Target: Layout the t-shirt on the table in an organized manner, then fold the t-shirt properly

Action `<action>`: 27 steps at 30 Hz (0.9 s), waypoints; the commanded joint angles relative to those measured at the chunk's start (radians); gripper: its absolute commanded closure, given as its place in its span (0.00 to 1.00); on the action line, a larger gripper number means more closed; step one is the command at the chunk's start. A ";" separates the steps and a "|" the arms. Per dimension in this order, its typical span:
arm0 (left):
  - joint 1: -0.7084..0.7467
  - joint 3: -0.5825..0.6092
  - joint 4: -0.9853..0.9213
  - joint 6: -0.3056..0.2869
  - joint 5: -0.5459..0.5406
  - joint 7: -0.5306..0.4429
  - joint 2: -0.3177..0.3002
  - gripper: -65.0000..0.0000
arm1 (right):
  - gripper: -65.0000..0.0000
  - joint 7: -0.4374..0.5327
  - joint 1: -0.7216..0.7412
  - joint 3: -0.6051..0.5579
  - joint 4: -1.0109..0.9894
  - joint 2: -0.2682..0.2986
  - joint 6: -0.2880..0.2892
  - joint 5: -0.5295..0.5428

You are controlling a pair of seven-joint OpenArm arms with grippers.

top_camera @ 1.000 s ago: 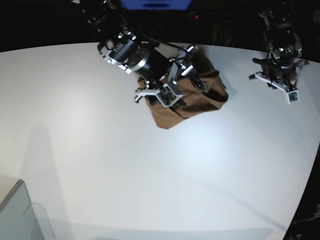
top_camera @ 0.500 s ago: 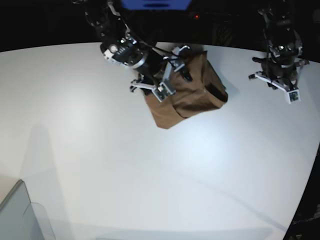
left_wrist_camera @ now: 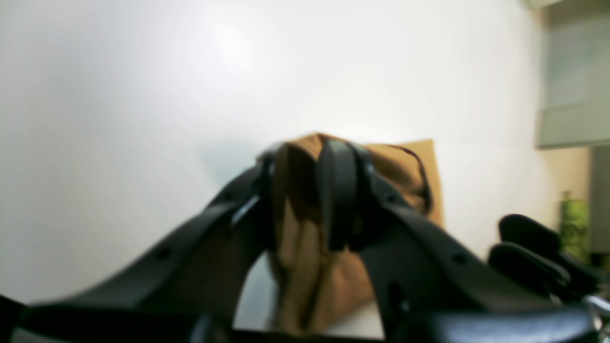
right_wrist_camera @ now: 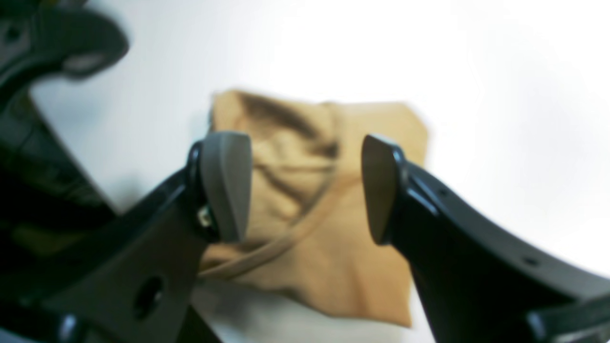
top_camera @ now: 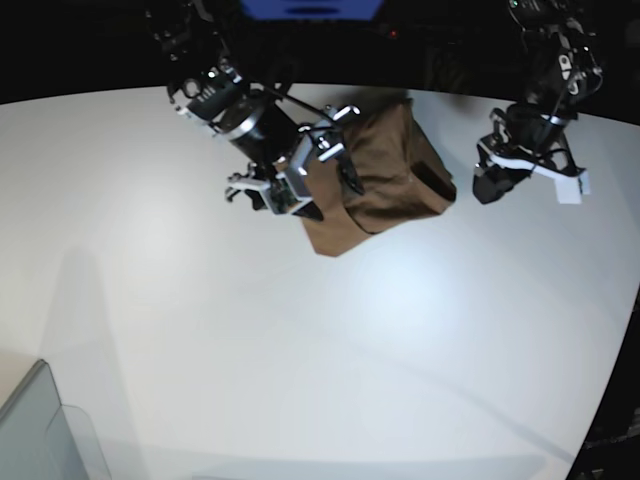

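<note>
T-shirt lies bunched — table.

dark surroundings, blue screen, translucent bin corner

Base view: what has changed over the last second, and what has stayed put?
The right gripper, open, shifted slightly above the t-shirt in the view's upper left. The left gripper swung in toward the shirt's other side. Neither holds anything. The t-shirt stayed bunched in place on the table.
</note>
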 commanded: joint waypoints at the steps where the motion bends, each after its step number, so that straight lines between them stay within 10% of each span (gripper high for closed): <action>1: 0.004 0.001 0.016 -0.006 -0.050 -0.014 -0.006 0.78 | 0.41 0.036 -0.001 0.020 0.022 -0.007 0.004 0.009; 13: 0.019 0.014 -0.008 -0.004 -0.155 0.072 0.003 0.77 | 0.30 0.043 -0.009 0.105 0.019 -0.004 0.006 0.009; 16: 0.021 0.014 -0.008 0.005 -0.155 0.072 0.001 0.62 | 0.30 0.040 -0.009 0.105 0.019 -0.004 0.008 0.009; 21: 0.024 0.060 -0.008 -0.004 -0.153 0.092 -0.006 0.05 | 0.30 0.040 -0.010 0.105 0.019 -0.004 0.008 0.009; 27: 0.010 0.118 -0.047 0.004 -0.101 0.092 0.004 0.00 | 0.30 0.040 -0.010 0.105 0.018 -0.002 0.009 0.009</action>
